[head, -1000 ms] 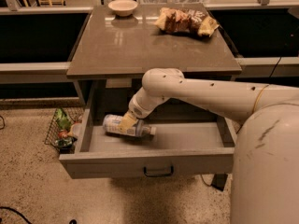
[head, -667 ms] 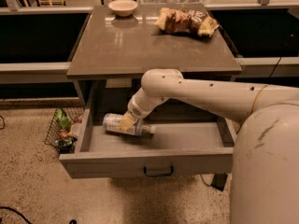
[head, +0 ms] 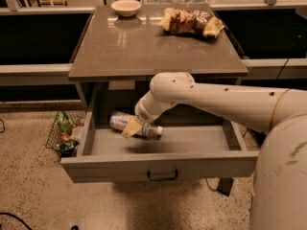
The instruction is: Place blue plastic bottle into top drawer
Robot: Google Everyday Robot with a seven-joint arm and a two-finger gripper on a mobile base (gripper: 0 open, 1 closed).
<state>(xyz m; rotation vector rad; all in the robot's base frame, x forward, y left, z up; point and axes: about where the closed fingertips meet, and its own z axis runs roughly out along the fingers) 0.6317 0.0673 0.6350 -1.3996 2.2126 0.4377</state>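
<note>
While the pale arm (head: 225,99) reaches in from the right and bends down under the table (head: 144,47), the gripper (head: 133,127) sits inside the open top drawer (head: 163,163), toward its left half. Its fingers (head: 130,128) are open over the blue plastic bottle (head: 120,121), with one tan finger crossing the front of the bottle near its middle. The bottle lies almost level and slightly tilted, with one end sticking out to the left of the fingers and the other to the right. A dark shadow falls on the grey drawer floor just below the fingers; I cannot tell whether the bottle touches the floor. In front of the fingers runs the drawer's front panel, with its small dark handle (head: 162,176) a little to the right. Above and behind the fingers, on the table, a pale bowl (head: 125,6) stands at the far edge and brown-yellow snack bags (head: 189,20) lie well to the right of it. To the left of the fingers, outside the drawer, a wire basket (head: 64,133) sits on the speckled floor.
</note>
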